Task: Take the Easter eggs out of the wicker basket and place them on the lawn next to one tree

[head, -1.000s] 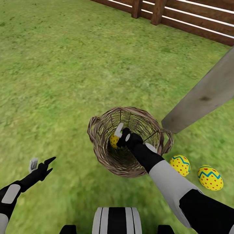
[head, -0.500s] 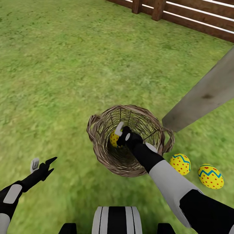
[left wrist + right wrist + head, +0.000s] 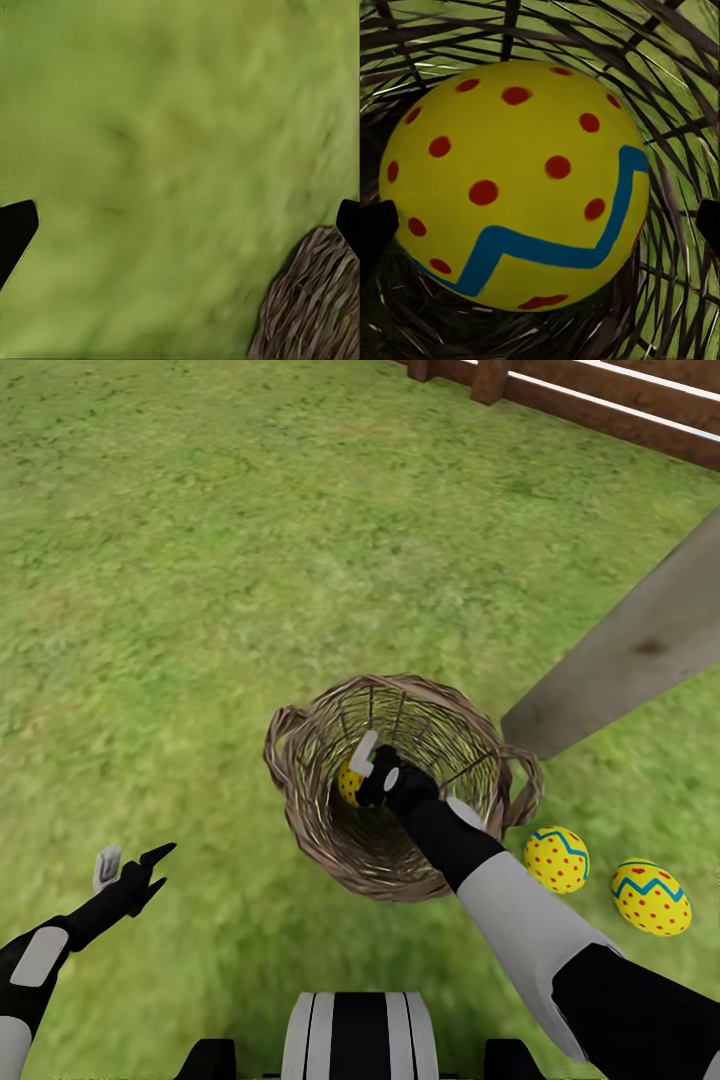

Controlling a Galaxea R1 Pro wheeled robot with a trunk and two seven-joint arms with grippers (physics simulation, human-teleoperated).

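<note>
Right claw [image 3: 366, 768] reaches into the basket [image 3: 300, 800], open around the last egg [image 3: 514, 184]; closing and lifting come next. Left claw [image 3: 128, 862] hangs released.

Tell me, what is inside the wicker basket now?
Inside the wicker basket lies one Easter egg, with the right gripper lowered around it. The arm covers part of the basket floor, so that part cannot be checked.

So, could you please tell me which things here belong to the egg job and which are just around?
Job:
- egg in the basket
- two eggs on the lawn
- wicker basket
- tree trunk
- lawn
- right end effector

Just around:
- wooden fence
- left end effector
</note>
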